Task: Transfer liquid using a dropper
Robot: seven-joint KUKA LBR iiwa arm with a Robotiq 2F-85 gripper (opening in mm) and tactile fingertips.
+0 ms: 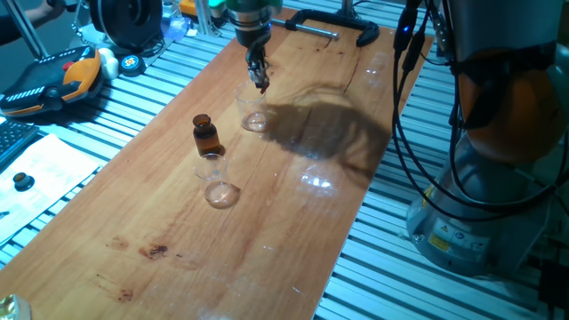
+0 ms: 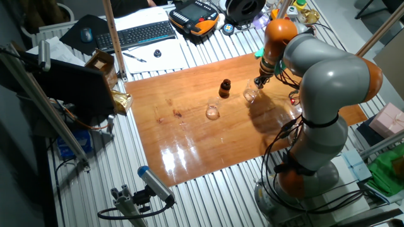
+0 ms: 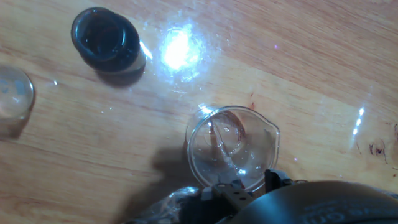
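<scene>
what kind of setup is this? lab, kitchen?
Most likely a robotics lab bench, not a kitchen. A wooden board lies on a slotted aluminium-profile table, clear glass beakers and a small amber-brown glass bottle stand on it, and a black keyboard and orange-and-black teach pendant sit behind.

Two fixed views show the table (image 1: 293, 231) from different angles; hand view looks down close.

Dropper (image 3: 219, 142) tube faint (fingers hidden)
</scene>
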